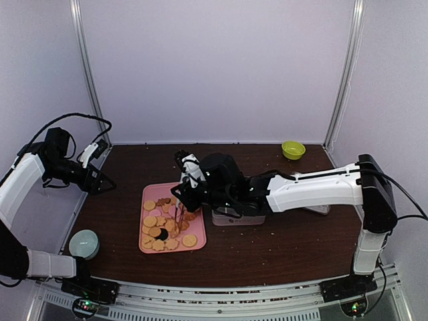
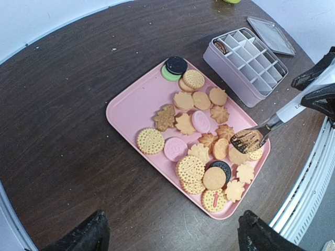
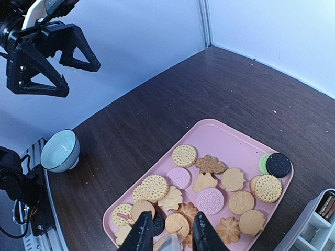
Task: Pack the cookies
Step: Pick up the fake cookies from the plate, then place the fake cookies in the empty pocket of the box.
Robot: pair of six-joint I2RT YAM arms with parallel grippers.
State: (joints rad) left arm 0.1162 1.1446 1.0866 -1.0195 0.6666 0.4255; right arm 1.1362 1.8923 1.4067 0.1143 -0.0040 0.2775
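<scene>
The cookies [image 2: 191, 168] lie flat on the pink tray [image 2: 133, 107]. Right gripper [image 3: 170, 238], closed on tongs [image 2: 250, 139], poises them over the tray's crowded end for a pick; blades narrow, apparently empty. Left gripper [image 3: 81, 78] gapes, clear of the tray.

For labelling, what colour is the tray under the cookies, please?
Pink tray, clearest from left wrist.

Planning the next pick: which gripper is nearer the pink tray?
Right. The right gripper hangs directly above the cookies on the pink tray, holding the tongs. The left gripper is off past the tray's left edge, open and apart from it.
</scene>
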